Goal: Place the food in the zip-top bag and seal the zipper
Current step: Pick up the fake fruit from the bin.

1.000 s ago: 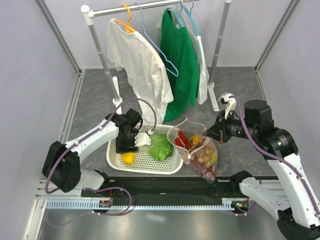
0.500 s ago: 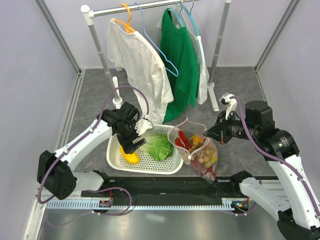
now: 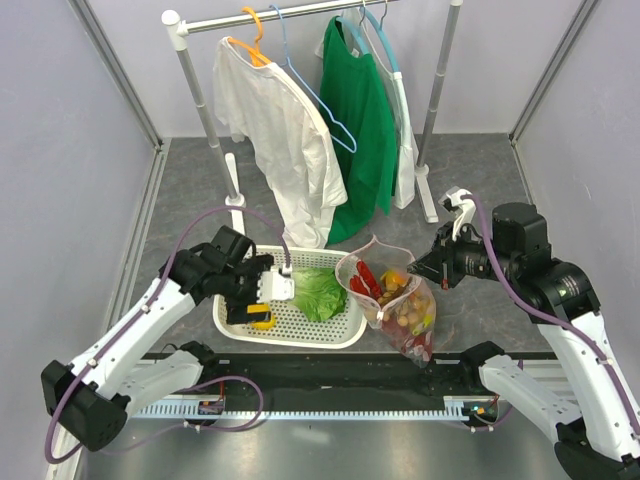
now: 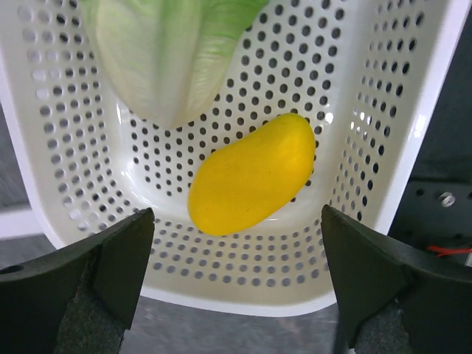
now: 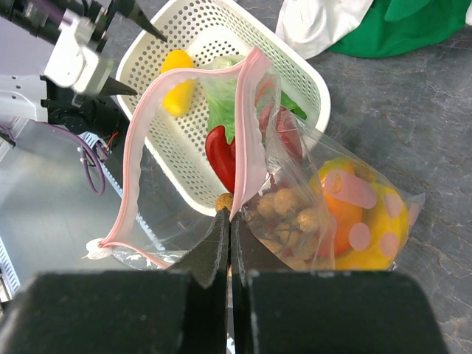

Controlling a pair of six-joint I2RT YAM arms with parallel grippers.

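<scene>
Left wrist view: the left gripper point(image 4: 237, 276) is hovering over the white basket point(image 4: 435, 110), jaws spread wide and holding nothing. A yellow mango point(image 4: 252, 174) and green lettuce point(image 4: 169, 51) are lying in the basket. Just beside it, the right gripper point(image 5: 230, 236) is pinching the zipper point(image 5: 251, 125) of the zip-top bag point(image 5: 317, 151). The bag is gaping open and holding the lobster point(image 5: 221, 156), longan bunch point(image 5: 287, 210) and mango point(image 5: 346, 214). Farther back, a white shirt point(image 3: 285, 130) and a green shirt point(image 3: 360, 110) are hanging.
</scene>
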